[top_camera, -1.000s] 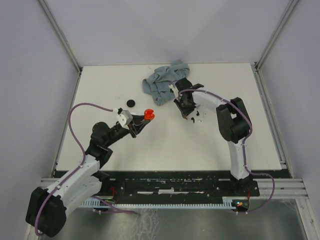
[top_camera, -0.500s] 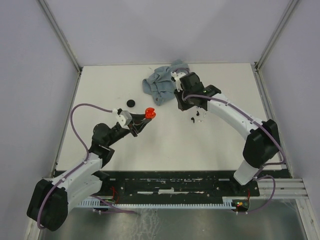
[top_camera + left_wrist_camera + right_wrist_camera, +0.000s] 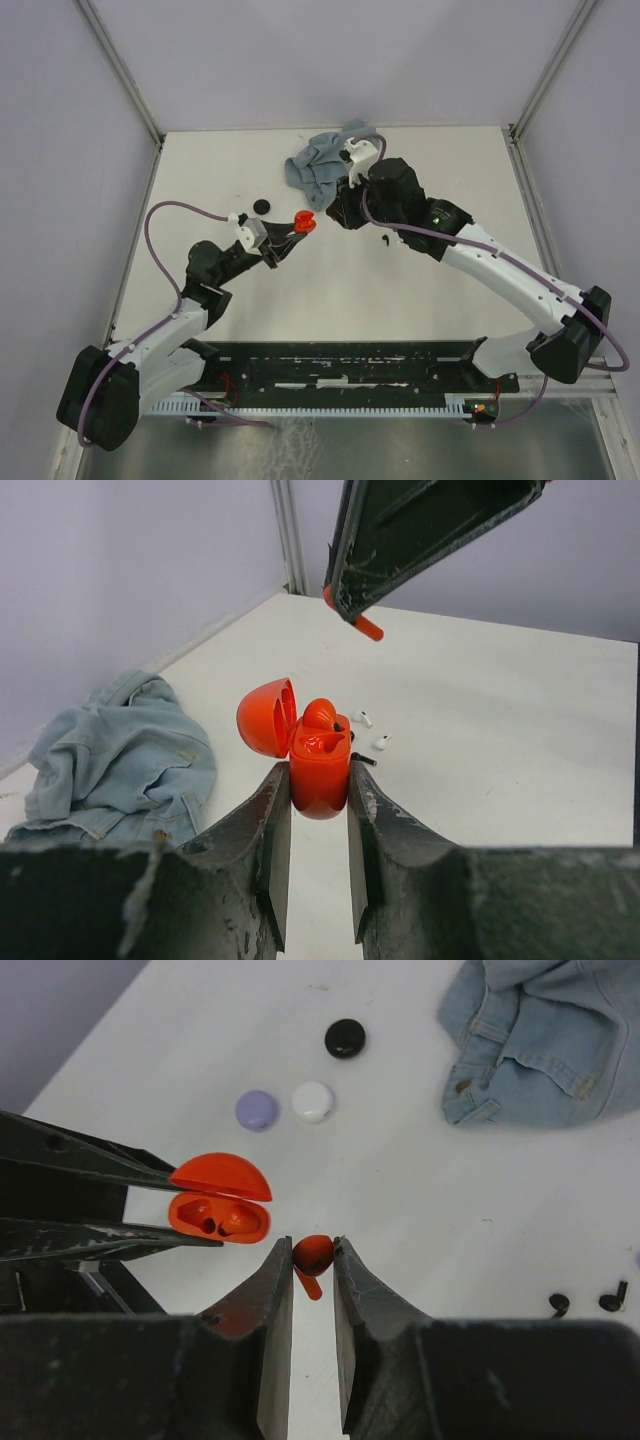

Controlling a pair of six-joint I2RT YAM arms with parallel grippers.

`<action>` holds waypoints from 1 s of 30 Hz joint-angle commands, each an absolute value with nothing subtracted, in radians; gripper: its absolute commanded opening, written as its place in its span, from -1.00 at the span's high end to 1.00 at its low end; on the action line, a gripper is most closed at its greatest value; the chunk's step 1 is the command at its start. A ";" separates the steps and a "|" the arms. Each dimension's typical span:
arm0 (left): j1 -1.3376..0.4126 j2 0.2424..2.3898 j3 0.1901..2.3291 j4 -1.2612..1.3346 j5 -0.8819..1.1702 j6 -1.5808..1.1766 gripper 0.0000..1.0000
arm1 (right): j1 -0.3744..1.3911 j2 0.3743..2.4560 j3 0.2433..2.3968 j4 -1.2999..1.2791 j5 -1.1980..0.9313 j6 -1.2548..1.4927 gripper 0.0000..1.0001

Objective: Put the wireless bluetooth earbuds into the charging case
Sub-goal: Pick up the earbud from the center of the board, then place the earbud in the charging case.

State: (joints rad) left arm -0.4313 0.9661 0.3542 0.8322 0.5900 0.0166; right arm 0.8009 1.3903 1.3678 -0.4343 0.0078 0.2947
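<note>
One red earbud point(image 3: 313, 1258), pinched in the right claw point(image 3: 312, 1245) beside the open case point(image 3: 218, 1215) clamped in the left claw point(image 3: 318, 780), could be jammed on the rim or dropped if misaligned.

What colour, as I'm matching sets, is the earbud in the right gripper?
The earbud is red-orange, clearest in the right wrist view.

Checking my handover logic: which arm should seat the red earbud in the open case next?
Right. The right end effector already pinches the red earbud just beside the red case, which the left end effector holds with its lid open and sockets exposed.
</note>
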 commanded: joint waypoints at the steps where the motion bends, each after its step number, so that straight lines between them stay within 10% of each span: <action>1: -0.425 0.987 0.398 0.998 0.627 0.000 0.95 | 0.814 1.331 1.373 -0.305 -0.031 0.355 0.54; 30: -0.428 1.018 0.444 1.167 0.634 -0.212 0.95 | 0.869 1.267 1.160 0.201 -0.159 0.386 0.59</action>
